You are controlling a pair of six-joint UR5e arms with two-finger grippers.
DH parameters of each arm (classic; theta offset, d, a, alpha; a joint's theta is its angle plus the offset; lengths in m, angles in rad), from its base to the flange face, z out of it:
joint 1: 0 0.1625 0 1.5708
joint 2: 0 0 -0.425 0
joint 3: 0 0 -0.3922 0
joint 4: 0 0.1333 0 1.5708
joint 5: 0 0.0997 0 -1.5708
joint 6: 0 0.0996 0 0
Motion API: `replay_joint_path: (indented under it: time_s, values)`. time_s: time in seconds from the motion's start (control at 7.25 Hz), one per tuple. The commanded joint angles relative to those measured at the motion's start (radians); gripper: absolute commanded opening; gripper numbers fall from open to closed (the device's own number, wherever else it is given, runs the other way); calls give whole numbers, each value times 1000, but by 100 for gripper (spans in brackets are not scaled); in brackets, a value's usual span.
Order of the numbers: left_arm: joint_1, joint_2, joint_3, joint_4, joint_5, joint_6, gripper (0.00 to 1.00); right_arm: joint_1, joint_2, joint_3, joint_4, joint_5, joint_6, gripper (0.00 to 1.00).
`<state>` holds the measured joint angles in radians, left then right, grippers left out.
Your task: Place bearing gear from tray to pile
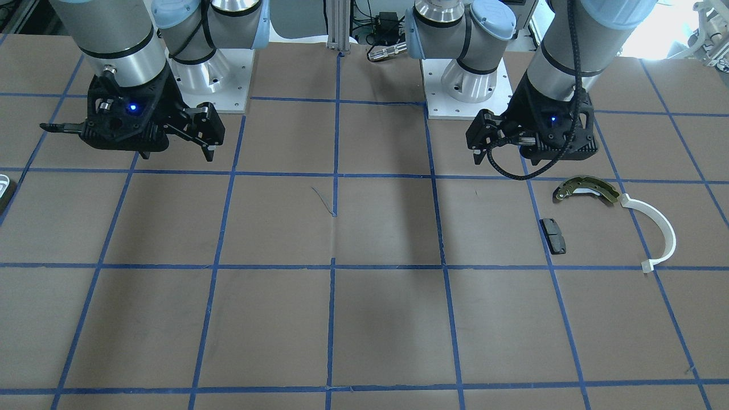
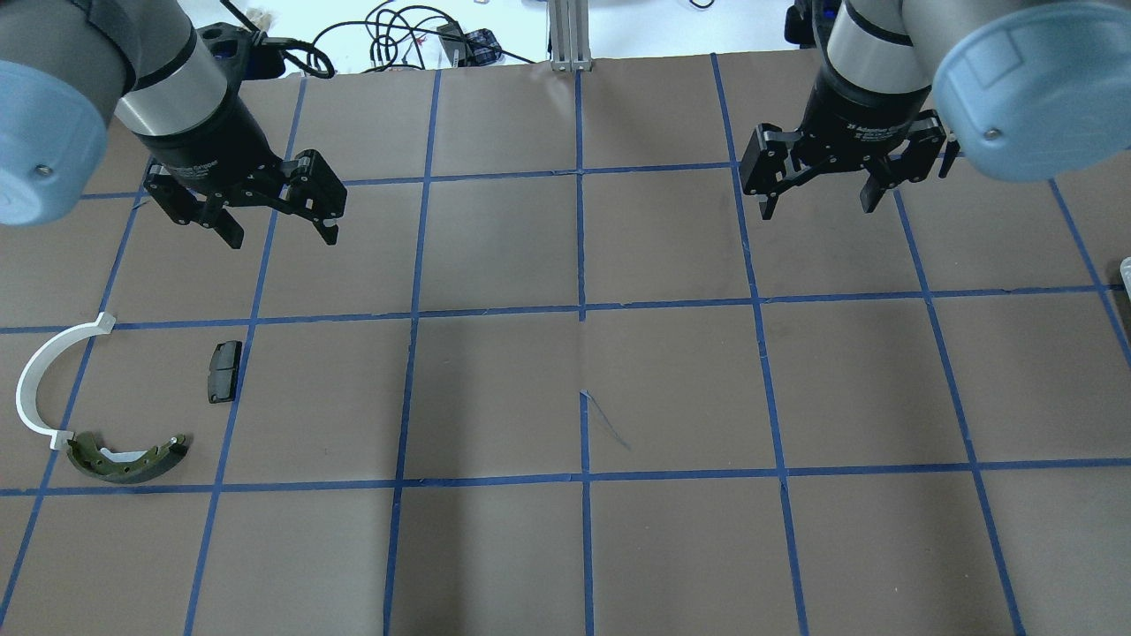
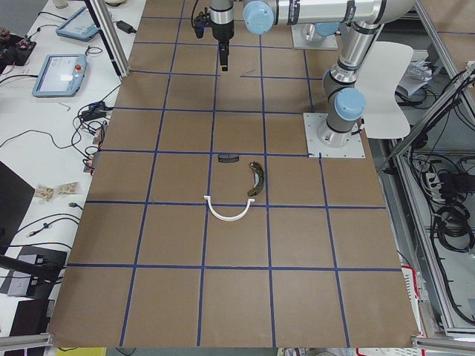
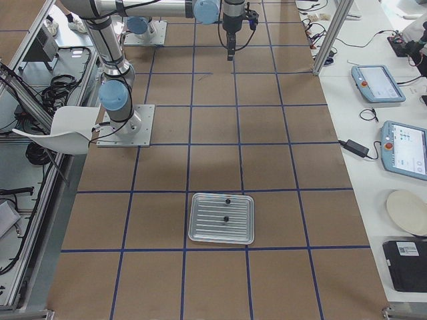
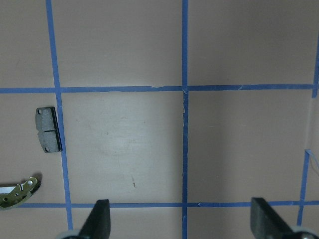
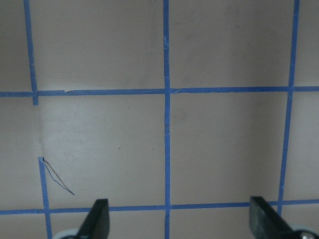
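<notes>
The silver tray (image 4: 221,230) lies on the table in the exterior right view. Two small dark parts (image 4: 225,218) sit on it, too small to tell which is the bearing gear. The pile is an olive brake shoe (image 2: 128,458), a white plastic arc (image 2: 40,371) and a dark pad (image 2: 223,371), the shoe and the arc touching end to end and the pad lying apart. My left gripper (image 2: 283,234) is open and empty, above the table beyond the pad (image 5: 47,129). My right gripper (image 2: 818,208) is open and empty over bare table. Only the tray's edge (image 1: 3,191) shows in the front view.
The table is brown board with a blue tape grid. The two arm bases (image 1: 211,80) (image 1: 467,85) stand at the robot's edge. A side bench with tablets (image 4: 377,80) and cables runs along the operators' side.
</notes>
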<state>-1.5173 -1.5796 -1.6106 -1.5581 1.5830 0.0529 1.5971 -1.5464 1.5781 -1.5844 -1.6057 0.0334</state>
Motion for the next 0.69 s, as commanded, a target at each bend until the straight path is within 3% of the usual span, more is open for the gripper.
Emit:
replay_joint_path:
  time_s: [0.0,0.55]
  values:
    - [0,-3,1,3,0,-1,100,-6,-32,16,-18,7,-1,100]
    - [0,0,1,4,-1,-1,100,-5,-46,34,-9,-12,37,100]
